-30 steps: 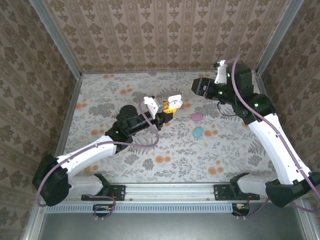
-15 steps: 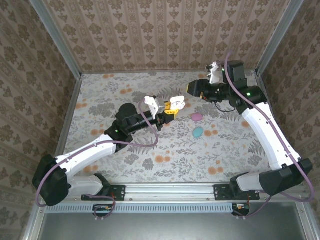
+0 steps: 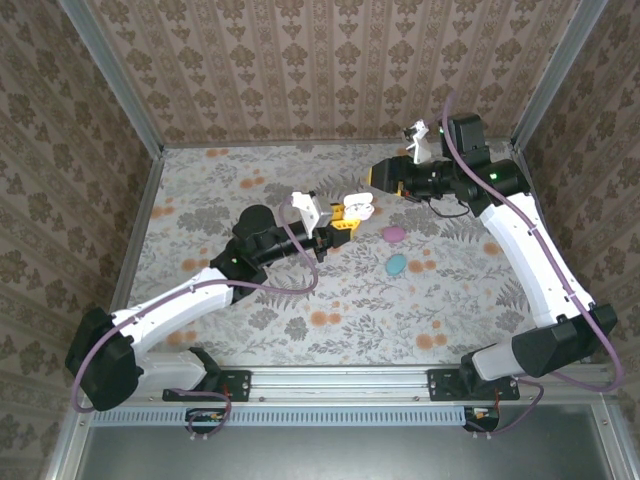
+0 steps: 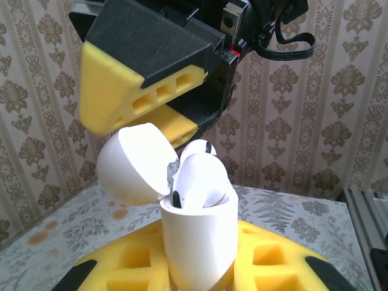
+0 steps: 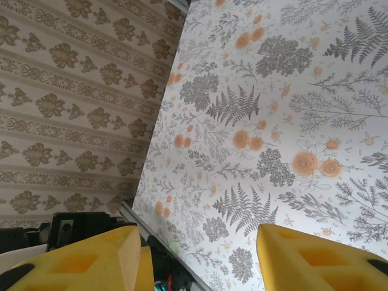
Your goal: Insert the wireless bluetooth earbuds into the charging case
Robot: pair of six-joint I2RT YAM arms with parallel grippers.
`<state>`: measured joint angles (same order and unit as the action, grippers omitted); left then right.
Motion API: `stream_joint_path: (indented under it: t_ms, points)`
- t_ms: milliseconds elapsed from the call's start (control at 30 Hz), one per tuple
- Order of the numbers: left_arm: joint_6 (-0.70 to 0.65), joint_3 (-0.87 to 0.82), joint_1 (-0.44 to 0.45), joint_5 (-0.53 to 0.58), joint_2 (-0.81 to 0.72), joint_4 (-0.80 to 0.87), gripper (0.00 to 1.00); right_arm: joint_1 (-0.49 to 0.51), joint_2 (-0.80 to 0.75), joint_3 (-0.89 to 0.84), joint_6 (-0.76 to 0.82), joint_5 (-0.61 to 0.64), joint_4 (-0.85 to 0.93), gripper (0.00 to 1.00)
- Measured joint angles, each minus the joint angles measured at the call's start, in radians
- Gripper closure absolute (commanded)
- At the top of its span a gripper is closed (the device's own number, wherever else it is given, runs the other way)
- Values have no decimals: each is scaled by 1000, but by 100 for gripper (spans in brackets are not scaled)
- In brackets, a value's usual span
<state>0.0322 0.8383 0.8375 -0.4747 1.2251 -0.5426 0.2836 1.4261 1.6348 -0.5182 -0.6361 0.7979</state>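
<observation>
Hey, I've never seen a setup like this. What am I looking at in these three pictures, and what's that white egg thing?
These are two robot arms bolted to the near edge of a floral-patterned table. The wide picture comes from a fixed camera above and behind them, so the left arm is on the left and the right arm on the right. The other two pictures come from a small camera on each wrist, which is why the yellow jaws look so close. The left arm's jaws are shut on a white egg-shaped plastic charging case. Its lid is flipped open and glossy white earbuds poke up from it. The right arm's jaws are open and empty, near the case. On the table lie a small pink pebble-shaped case and a teal one.
</observation>
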Motion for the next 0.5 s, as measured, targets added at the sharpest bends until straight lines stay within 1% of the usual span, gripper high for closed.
stream_joint_path:
  t_ms: [500]
  points:
    - [0, 8, 1, 5, 5, 6, 79, -1, 1, -11, 34, -125, 4, 48]
